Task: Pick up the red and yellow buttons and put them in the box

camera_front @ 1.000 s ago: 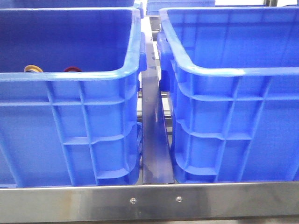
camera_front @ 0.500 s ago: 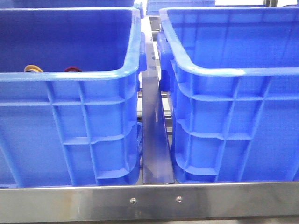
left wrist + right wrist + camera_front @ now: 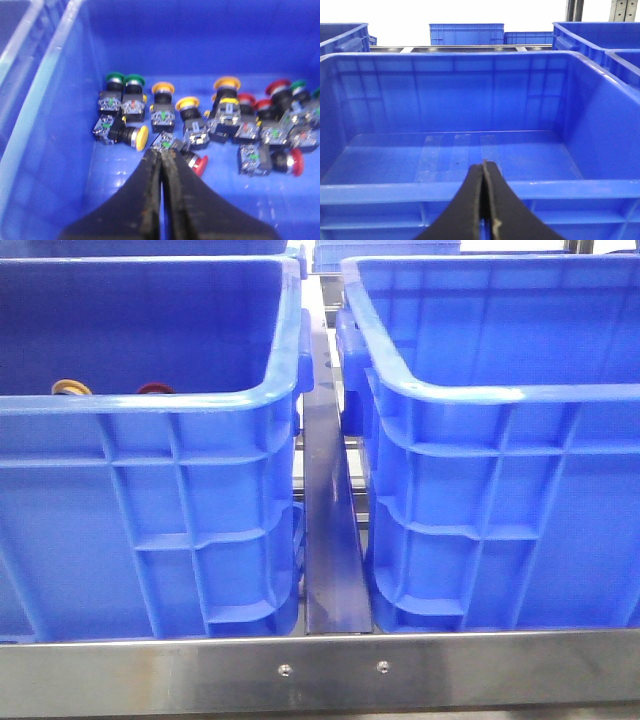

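My left hand [image 3: 161,155] is pressed together, empty, just above a red button [image 3: 198,164] lying among yellow buttons [image 3: 142,138] in the left crate [image 3: 150,405]. My right hand [image 3: 484,170], also pressed together, faces the box [image 3: 470,192].

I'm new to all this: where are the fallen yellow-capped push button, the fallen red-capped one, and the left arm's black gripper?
Fallen yellow-capped push button [image 3: 141,138], left wrist view, on its cap.
Fallen red-capped push button [image 3: 199,165], left wrist view, on its cap.
Left black gripper [image 3: 162,153], left wrist view, at its fingertips.

Front view: 2 blue crates, left crate [image 3: 150,490] and right crate [image 3: 500,490]. Left wrist view, push buttons by cap colour: 4 green [image 3: 114,78], 4 yellow [image 3: 163,88], about 5 red [image 3: 296,162]; right-edge count uncertain.
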Robot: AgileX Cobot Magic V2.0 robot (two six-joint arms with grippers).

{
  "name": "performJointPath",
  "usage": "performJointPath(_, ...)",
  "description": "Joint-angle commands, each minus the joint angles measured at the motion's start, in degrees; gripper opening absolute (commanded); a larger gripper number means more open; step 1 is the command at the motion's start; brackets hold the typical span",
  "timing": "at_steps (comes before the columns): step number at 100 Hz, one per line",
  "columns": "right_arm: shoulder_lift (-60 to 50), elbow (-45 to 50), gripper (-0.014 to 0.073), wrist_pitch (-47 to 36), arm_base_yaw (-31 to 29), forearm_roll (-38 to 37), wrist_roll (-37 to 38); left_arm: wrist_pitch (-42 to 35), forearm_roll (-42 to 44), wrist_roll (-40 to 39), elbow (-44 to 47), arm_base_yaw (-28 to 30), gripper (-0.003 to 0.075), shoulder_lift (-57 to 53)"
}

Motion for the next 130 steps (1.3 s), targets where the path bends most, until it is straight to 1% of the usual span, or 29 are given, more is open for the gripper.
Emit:
performJointPath(1, -1.0, 0.3, -0.0069, -4.5, 0.0, -0.5, -0.3, -2.0, -0.7, 1.6, -5.2, -0.1, 0.0067, 5.8)
performJointPath(8, -1.0, 0.3, -0.0069, -4.5, 0.0, -0.5, -0.3, -1.5, -1.4, 1.7, -7.5, -0.1, 0.0193, 9.6)
performJointPath(13, -1.0, 0.3, -0.0069, -4.5, 0.0, -0.5, -0.3, -1.3, -1.8, 1.7, -8.9, -0.1, 0.0316, 12.1)
performJointPath(15, -1.0, 0.3, -0.0069, -4.5, 0.0, -0.5, -0.3, -1.3, -1.8, 1.7, -9.4, -0.1, 0.0347, 13.2)
performJointPath(20, -1.0, 0.3, -0.0069, -4.5, 0.0, -0.5, -0.3, -0.9, -2.0, 1.7, -10.9, -0.4, 0.0461, 15.5)
performJointPath(23, -1.0, 0.3, -0.0069, -4.5, 0.0, -0.5, -0.3, -0.6, -2.0, 1.7, -11.9, -0.7, 0.0503, 17.1)
performJointPath(27, -1.0, 0.3, -0.0069, -4.5, 0.0, -0.5, -0.3, 0.0, -2.4, 1.7, -13.0, -1.3, 0.0537, 18.5)
performJointPath(43, -1.0, 0.3, -0.0069, -4.5, 0.0, -0.5, -0.3, 4.4, -3.7, 1.7, -18.8, -5.5, 0.0535, 26.1)
performJointPath(61, -1.0, 0.3, -0.0069, -4.5, 0.0, -0.5, -0.3, 12.0, -3.6, 1.7, -27.1, -9.9, 0.0535, 36.2)
performJointPath(72, -1.0, 0.3, -0.0069, -4.5, 0.0, -0.5, -0.3, 16.3, -3.6, 1.3, -32.5, -10.9, 0.0535, 42.5)
performJointPath(84, -1.0, 0.3, -0.0069, -4.5, 0.0, -0.5, -0.3, 19.1, -3.6, 0.7, -37.3, -10.9, 0.0535, 48.7)
performJointPath(96, -1.0, 0.3, -0.0069, -4.5, 0.0, -0.5, -0.3, 20.9, -3.9, 0.5, -41.0, -10.9, 0.0535, 54.0)
performJointPath(130, -1.0, 0.3, -0.0069, -4.5, 0.0, -0.5, -0.3, 20.8, -5.0, -0.5, -47.5, -10.9, 0.0535, 65.2)
